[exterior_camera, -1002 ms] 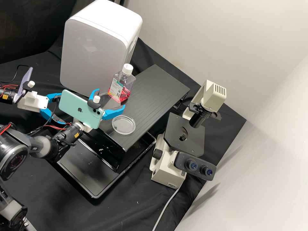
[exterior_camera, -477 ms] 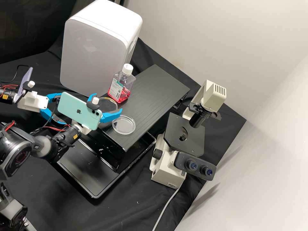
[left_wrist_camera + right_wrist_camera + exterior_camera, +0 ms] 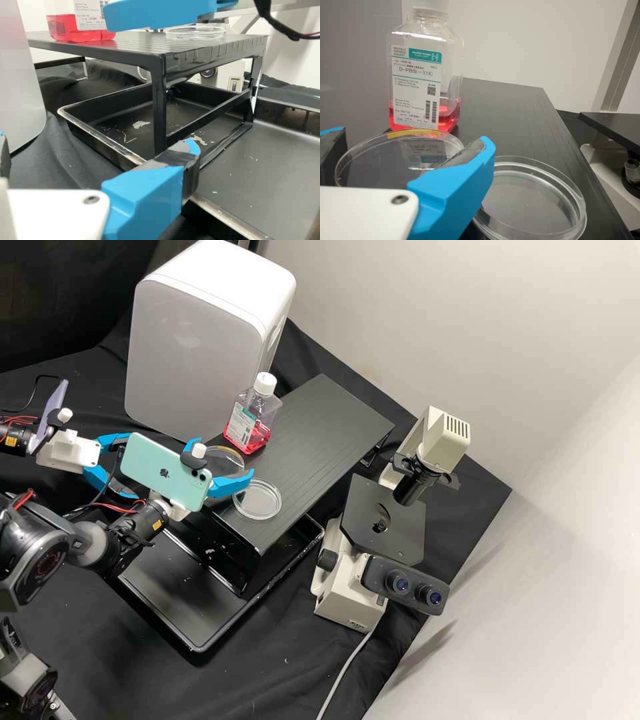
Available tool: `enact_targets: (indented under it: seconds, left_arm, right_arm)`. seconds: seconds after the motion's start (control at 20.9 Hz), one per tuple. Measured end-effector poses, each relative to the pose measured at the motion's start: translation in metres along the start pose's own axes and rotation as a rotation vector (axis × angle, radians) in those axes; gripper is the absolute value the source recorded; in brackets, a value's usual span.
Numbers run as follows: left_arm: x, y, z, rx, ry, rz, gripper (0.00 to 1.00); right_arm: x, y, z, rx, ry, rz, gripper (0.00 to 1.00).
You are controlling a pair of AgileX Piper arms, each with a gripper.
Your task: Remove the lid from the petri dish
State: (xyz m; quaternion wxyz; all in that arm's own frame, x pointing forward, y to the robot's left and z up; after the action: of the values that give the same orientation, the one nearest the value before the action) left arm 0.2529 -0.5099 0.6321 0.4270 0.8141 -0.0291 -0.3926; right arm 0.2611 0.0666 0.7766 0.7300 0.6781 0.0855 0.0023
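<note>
My right gripper (image 3: 217,463) is closed on the clear petri dish lid (image 3: 223,459), holding it by its rim just above the black ridged stand (image 3: 320,420). In the right wrist view the lid (image 3: 395,152) sits between my blue fingers (image 3: 455,185), level with the stand top. The uncovered dish base (image 3: 257,499) lies on the stand's near corner, beside the lid and apart from it; it appears again as the dish base (image 3: 530,200). My left gripper (image 3: 107,460) is open and holds nothing, low at the far left beside the stand; both blue fingers show.
A bottle of pink liquid (image 3: 252,415) stands on the stand behind the lid. A white box (image 3: 200,333) rises at the back, a microscope (image 3: 393,520) to the right. A black tray (image 3: 125,130) lies under the stand.
The right gripper has moved down with the lid in it. The dish base and the left arm have stayed put.
</note>
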Motion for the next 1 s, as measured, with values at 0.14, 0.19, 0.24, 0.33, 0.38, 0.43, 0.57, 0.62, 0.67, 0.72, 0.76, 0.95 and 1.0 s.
enact_targets:
  seconds: [0.14,0.19,0.24,0.33,0.38,0.43,0.57,0.62,0.67,0.72,0.76,0.95,1.0]
  left_arm:
    - [0.0,0.0,0.0,0.0,0.0,0.0,1.0]
    - [0.0,0.0,0.0,0.0,0.0,0.0,1.0]
    - [0.0,0.0,0.0,0.0,0.0,0.0,1.0]
    - [0.0,0.0,0.0,0.0,0.0,0.0,1.0]
    - [0.0,0.0,0.0,0.0,0.0,0.0,1.0]
    - [0.0,0.0,0.0,0.0,0.0,0.0,1.0]
    - [0.0,0.0,0.0,0.0,0.0,0.0,1.0]
    - [0.0,0.0,0.0,0.0,0.0,0.0,1.0]
    - [0.0,0.0,0.0,0.0,0.0,0.0,1.0]
    - [0.0,0.0,0.0,0.0,0.0,0.0,1.0]
    - [0.0,0.0,0.0,0.0,0.0,0.0,1.0]
    - [0.0,0.0,0.0,0.0,0.0,0.0,1.0]
    - [0.0,0.0,0.0,0.0,0.0,0.0,1.0]
  right_arm:
    - [0.0004,-0.0013,0.0011,0.0,-0.006,-0.007,1.0]
    - [0.0005,-0.0015,0.0013,0.0,-0.007,-0.008,1.0]
    - [0.0005,-0.0015,0.0013,0.0,-0.007,-0.008,1.0]
    - [0.0005,-0.0016,0.0013,0.0,-0.007,-0.008,1.0]
    - [0.0005,-0.0017,0.0014,0.0,-0.008,-0.01,1.0]
    - [0.0005,-0.0017,0.0014,0.0,-0.008,-0.01,1.0]
    - [0.0005,-0.0021,0.0009,0.0,-0.006,-0.011,1.0]
    - [0.0004,-0.0022,0.0009,0.0,-0.007,-0.011,1.0]
    - [0.0004,-0.0024,0.0006,0.0,-0.006,-0.012,1.0]
    - [0.0004,-0.0024,0.0006,0.0,-0.007,-0.011,1.0]
    - [0.0004,-0.0022,0.0009,0.002,-0.009,-0.009,1.0]
    - [0.0004,-0.0018,0.0013,0.006,-0.015,-0.005,1.0]
    - [0.0004,-0.0018,0.0014,0.007,-0.015,-0.004,1.0]
